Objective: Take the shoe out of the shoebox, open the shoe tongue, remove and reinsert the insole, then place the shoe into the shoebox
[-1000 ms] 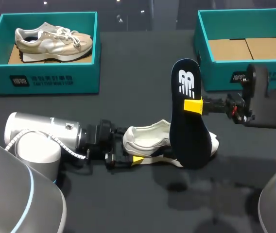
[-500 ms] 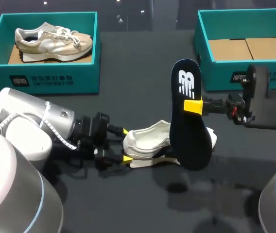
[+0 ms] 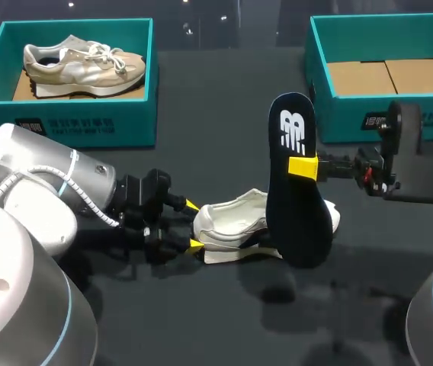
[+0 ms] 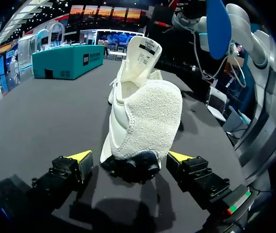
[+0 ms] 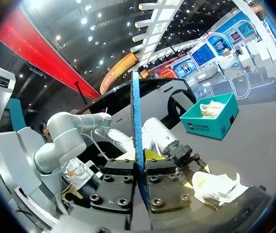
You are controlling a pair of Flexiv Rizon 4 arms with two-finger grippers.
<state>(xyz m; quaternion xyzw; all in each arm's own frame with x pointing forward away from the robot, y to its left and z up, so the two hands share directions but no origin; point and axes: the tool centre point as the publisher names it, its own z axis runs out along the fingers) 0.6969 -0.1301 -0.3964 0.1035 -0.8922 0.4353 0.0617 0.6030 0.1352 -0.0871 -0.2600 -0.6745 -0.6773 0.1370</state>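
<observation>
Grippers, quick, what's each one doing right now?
Left gripper: open, fingers either side of the heel of the shoe, not gripping.
Right gripper: shut on the insole.

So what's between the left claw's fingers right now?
The heel of the white shoe, between the open fingers of the left claw, seemingly touching neither; the left wrist view shows it.

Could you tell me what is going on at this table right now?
The right gripper is shut on the dark insole, holding it upright over the white shoe lying on the table. The left gripper sits open at the shoe's heel, one finger on either side. The box at right stands empty.
</observation>
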